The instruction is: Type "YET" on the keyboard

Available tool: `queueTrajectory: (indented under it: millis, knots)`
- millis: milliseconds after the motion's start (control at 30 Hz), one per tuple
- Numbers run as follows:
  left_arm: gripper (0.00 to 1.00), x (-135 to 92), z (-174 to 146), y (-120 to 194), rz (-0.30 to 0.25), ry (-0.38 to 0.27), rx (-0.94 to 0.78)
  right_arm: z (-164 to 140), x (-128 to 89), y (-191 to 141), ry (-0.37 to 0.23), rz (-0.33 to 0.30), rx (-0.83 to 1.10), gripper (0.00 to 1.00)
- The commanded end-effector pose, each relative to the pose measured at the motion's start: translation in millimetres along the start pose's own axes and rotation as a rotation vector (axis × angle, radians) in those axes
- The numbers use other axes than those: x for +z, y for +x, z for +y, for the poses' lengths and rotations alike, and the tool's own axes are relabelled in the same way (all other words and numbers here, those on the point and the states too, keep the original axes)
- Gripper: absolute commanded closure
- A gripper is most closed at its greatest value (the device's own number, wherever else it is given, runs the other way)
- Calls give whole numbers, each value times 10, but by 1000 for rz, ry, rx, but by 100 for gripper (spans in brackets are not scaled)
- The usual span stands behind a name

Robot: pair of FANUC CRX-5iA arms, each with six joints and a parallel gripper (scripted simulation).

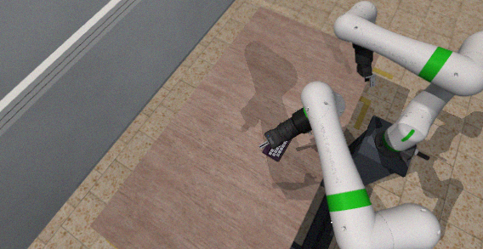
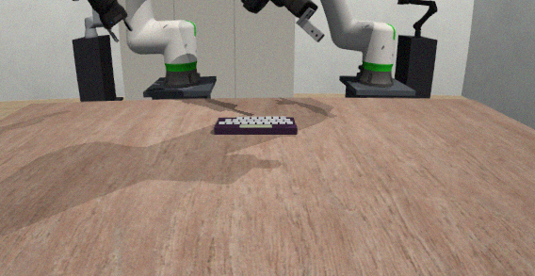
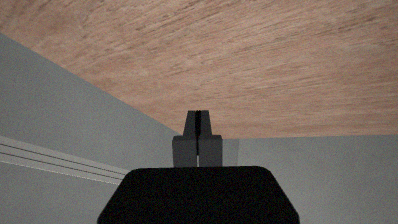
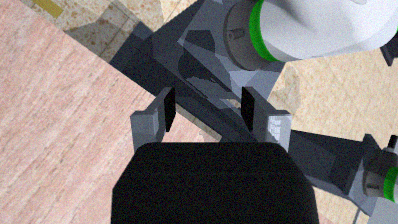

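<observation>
The keyboard (image 1: 275, 156) (image 2: 256, 124) has a dark purple case, white keys and a pale space bar. It lies flat on the table (image 1: 204, 147) (image 2: 330, 201). My left gripper (image 1: 264, 145) (image 2: 316, 32) (image 3: 198, 123) is shut and empty. It hangs well above the table, tilted, and in the top view it covers part of the keyboard. My right gripper (image 1: 369, 80) (image 2: 121, 32) (image 4: 208, 100) is open and empty. It is raised near the robot-side table edge, away from the keyboard. Neither wrist view shows the keyboard. Single key letters are too small to read.
The dark arm pedestals (image 2: 181, 87) (image 2: 380, 88) stand behind the table's robot-side edge. The grey wall (image 1: 106, 100) runs beyond the opposite edge. In the top view the two arms stand close together, the left arm's forearm (image 1: 336, 160) lower in the picture.
</observation>
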State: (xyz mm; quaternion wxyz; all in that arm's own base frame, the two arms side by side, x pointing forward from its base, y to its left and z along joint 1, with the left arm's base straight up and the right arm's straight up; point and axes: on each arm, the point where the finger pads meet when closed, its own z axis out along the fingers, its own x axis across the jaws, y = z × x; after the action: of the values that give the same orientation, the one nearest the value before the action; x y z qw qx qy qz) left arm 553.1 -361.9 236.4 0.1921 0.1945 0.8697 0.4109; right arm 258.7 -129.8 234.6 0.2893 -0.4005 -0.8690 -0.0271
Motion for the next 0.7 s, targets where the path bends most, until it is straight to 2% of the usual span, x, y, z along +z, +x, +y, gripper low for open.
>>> queueTrajectory:
  millis: [0, 300, 367, 400, 433, 667]
  knots:
    - [100, 10, -324, -53, -47, 102, 173, -352, -163, -326, -98, -40, 259, 0]
    - [100, -87, -973, -98, -173, 277, 478, -1092, -342, -731, -263, -83, 728, 0]
    - [100, -87, -973, -98, -173, 277, 478, -1092, -342, -731, -263, -83, 728, 0]
    - [100, -143, -1166, -112, -223, 329, 565, -1268, -368, -798, -302, -89, 842, 0]
    - [100, -159, -1211, -115, -236, 341, 585, -1452, -390, -857, -329, -93, 924, 0]
    - [100, -332, -1603, -160, -369, 446, 758, -2185, -430, -1007, -447, -100, 1281, 0]
